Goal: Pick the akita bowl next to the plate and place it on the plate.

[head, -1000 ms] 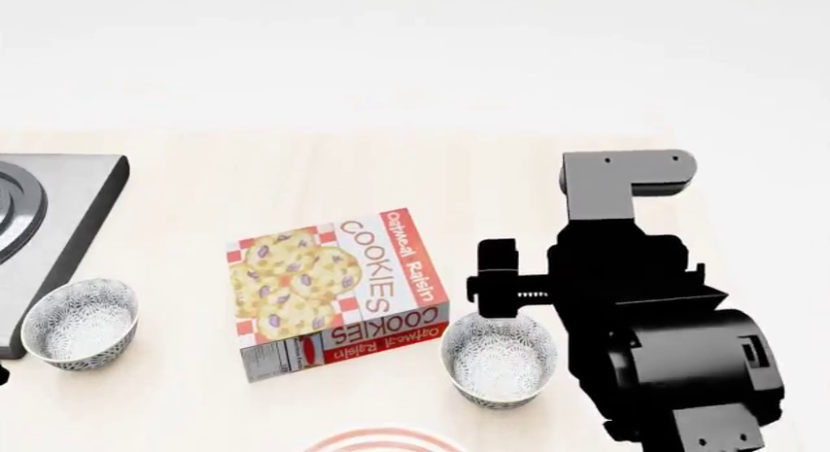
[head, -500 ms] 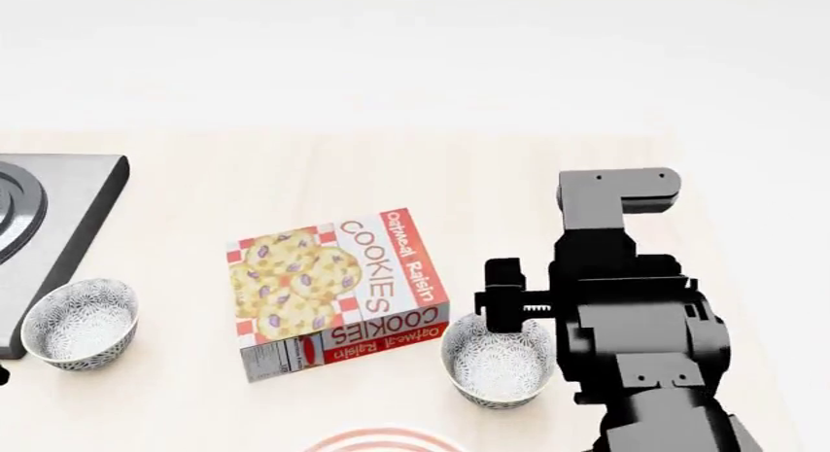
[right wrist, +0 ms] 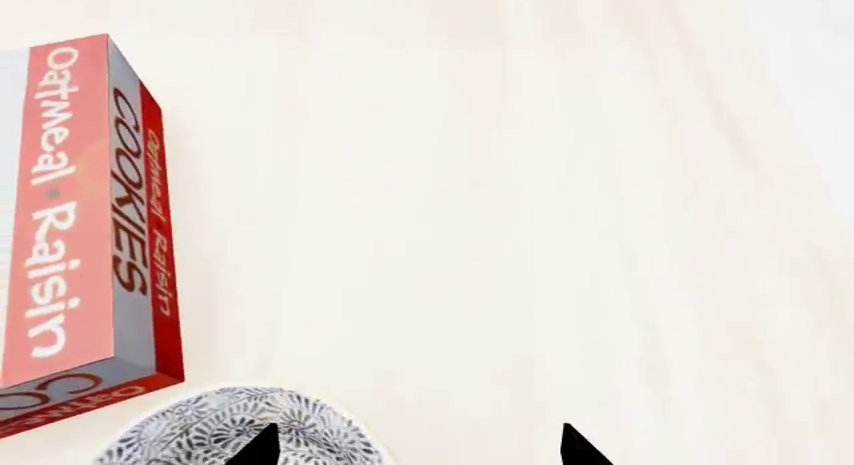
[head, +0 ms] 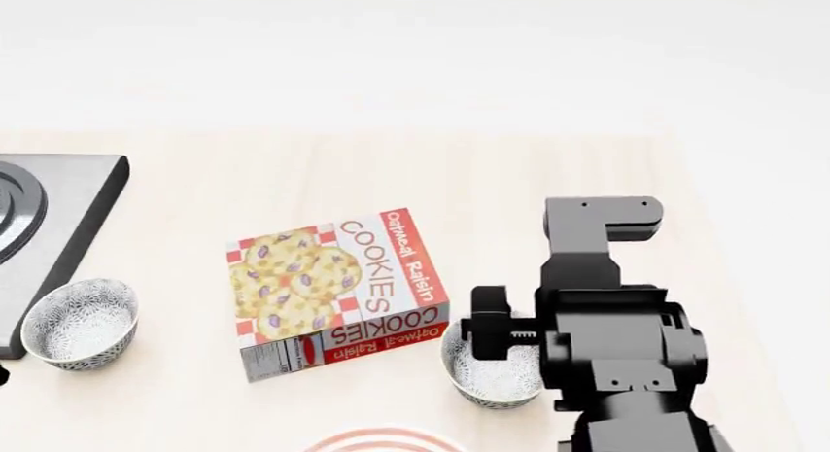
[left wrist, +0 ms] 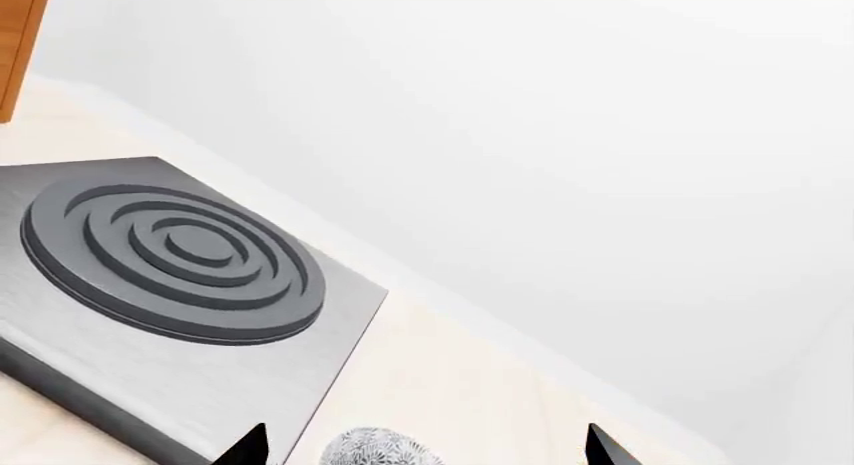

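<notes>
Jaws apart, akita bowl (right wrist: 240, 432) cropped

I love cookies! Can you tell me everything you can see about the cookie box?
The cookie box is a flat cardboard-looking carton lying on its back on the pale wooden table, turned a bit askew. Its top shows oatmeal raisin cookies with red and white checks; red panels read "Oatmeal Raisin COOKIES". One end shows a nutrition label. It sits close beside a speckled bowl.

R arm (head: 609, 345) bent over, wrist pointing down. R gripper (right wrist: 416, 447) fingertips spread apart. L gripper (left wrist: 424, 447) tips apart too
</notes>
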Tool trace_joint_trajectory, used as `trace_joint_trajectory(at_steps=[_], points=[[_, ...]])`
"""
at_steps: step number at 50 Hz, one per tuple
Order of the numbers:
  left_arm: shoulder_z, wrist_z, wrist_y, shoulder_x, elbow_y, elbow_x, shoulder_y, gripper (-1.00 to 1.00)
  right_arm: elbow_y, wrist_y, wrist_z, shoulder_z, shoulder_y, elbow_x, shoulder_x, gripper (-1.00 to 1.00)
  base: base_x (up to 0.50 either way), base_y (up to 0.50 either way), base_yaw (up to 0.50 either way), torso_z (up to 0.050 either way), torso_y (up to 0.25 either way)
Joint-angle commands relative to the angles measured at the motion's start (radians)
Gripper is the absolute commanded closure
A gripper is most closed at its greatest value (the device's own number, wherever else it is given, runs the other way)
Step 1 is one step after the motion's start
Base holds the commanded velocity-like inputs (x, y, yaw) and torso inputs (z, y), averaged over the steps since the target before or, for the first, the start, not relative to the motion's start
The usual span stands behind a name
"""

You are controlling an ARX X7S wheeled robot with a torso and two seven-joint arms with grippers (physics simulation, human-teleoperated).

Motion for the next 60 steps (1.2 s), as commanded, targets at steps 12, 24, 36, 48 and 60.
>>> trace_joint_trajectory(at_steps=[12, 24, 36, 48, 60], points=[[0.005, -0.001, 0.006, -0.003, -0.004, -0.002, 0.0, -1.0, 0.009, 0.057, -0.045, 0.173, -0.012, -0.135, -0.023, -1.0, 0.0, 0.0, 0.0, 0.0, 0.0], [0.007, -0.001, 0.009, -0.004, -0.005, -0.004, 0.001, -1.0, 0.009, 0.076, -0.048, 0.227, -0.026, -0.16, -0.019, -1.0, 0.0, 0.0, 0.0, 0.0, 0.0], [0.008, -0.005, 0.008, -0.006, -0.006, -0.009, -0.001, -1.0, 0.009, 0.077, -0.046, 0.248, -0.054, -0.175, -0.018, -1.0, 0.0, 0.0, 0.0, 0.0, 0.0], [0.012, 0.002, 0.018, -0.007, -0.019, -0.006, -0.004, -1.0, 0.009, 0.095, -0.066, 0.278, -0.057, -0.173, -0.015, -1.0, 0.0, 0.0, 0.0, 0.0, 0.0], [0.016, 0.003, 0.022, -0.007, -0.022, -0.006, -0.003, -1.0, 0.009, 0.057, -0.034, 0.297, -0.055, -0.184, -0.009, 1.0, 0.0, 0.0, 0.0, 0.0, 0.0]])
